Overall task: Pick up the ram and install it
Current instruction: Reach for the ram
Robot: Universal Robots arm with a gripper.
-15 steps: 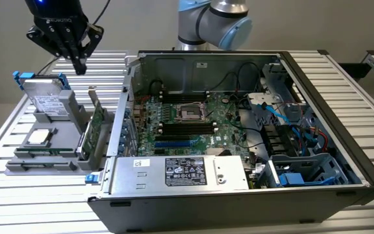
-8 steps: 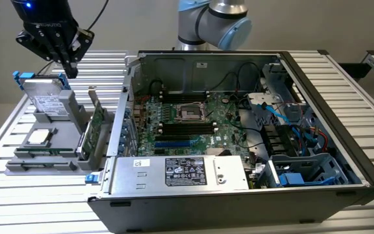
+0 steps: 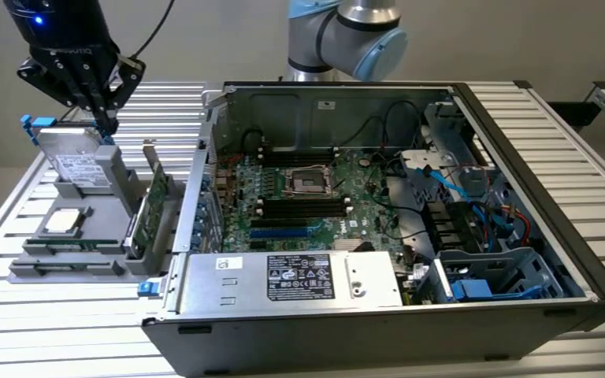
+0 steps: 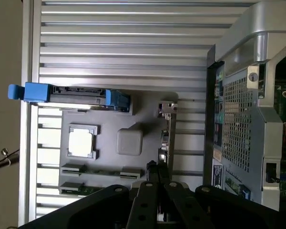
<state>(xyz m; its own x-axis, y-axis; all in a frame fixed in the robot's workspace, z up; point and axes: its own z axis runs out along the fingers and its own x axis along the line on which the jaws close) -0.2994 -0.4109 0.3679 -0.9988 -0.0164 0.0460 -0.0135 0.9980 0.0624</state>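
In the exterior view, the gripper [image 3: 104,122] hangs over the far end of the grey parts tray [image 3: 29,272], its jaws pressed together with nothing between them. The tips sit off to the side of the silver hard drive [image 3: 76,161] with blue clips. The ram [image 3: 75,246] lies flat in a cradle along the tray's near side, well apart from the fingertips. A tall expansion card [image 3: 157,206] stands upright between the tray and the open computer case [image 3: 329,93]. The motherboard's memory slots [image 3: 300,206] wait inside the case.

In the wrist view, the gripper [image 4: 157,174] looks down on the same tray [image 4: 148,102]. The ram [image 4: 101,172] shows as a thin green strip between two grey end blocks. A second similar strip seems to lie beside it, though I cannot be sure. The processor [image 4: 81,141] rests close by, and the expansion card [image 4: 165,138] appears edge-on near the fingertips.

The main risk is a descent with the jaws shut, which would press on other parts of the tray rather than straddle the stick. The upright card stands close enough to be clipped. If there are two strips, the gripper could land between them.
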